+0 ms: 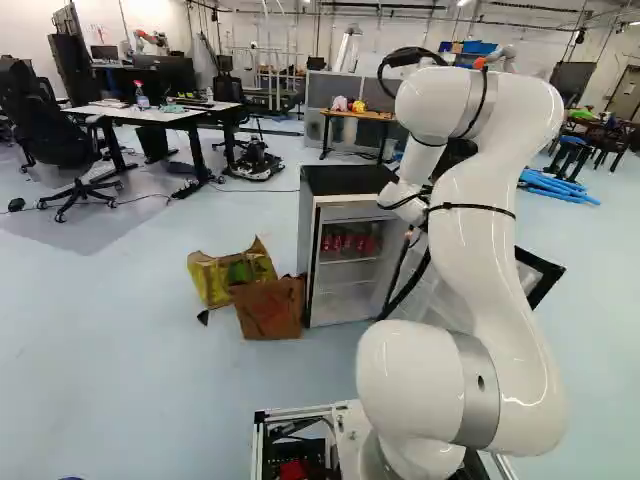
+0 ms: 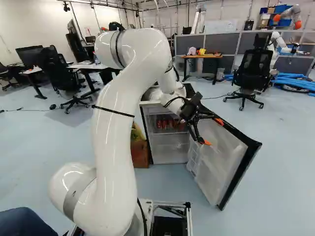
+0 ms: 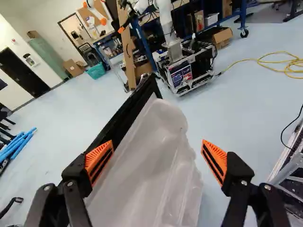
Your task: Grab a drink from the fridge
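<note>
Currently | 1 gripper [image 2: 213,132], wide open, nil held | 1 fridge [image 1: 345,181], 1 door [image 2: 219,157] open | red drinks [image 1: 348,243] (ct. unclear)

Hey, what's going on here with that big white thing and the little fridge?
That is a robot arm, there to grab a drink. The fridge is open, and red drinks stand on a shelf inside. The gripper is by the swung-out door, with its orange-padded fingers spread wide and part of the door between them. It grips nothing at this moment, and the drinks are in the fridge.
</note>
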Available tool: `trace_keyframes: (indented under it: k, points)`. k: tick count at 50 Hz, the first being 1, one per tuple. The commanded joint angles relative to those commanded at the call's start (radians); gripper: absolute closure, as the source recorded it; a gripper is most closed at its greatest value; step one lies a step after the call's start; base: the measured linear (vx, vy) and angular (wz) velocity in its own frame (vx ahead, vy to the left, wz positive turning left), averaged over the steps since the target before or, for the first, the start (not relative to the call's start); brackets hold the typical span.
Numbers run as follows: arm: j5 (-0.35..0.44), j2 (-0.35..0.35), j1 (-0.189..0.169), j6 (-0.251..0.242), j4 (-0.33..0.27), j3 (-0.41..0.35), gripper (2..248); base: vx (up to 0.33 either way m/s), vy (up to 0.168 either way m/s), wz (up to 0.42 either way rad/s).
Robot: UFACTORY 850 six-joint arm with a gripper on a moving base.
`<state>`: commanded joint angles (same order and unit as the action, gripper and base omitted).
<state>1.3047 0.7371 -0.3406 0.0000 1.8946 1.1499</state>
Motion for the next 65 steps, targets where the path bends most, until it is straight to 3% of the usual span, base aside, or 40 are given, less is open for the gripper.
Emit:
trace_keyframes:
  k: [21,34,46,65]
  points:
    - [0.000,0.040,-0.042,0.000,-0.032,0.084,3,0.000,0.000,0.000]
    - [0.000,0.039,-0.042,0.000,-0.054,0.081,3,0.000,0.000,0.000]
    - [0.000,0.007,-0.026,0.000,-0.114,0.017,3,0.000,0.000,0.000]
    - [0.000,-0.067,0.009,0.000,-0.302,-0.125,3,0.000,0.000,0.000]
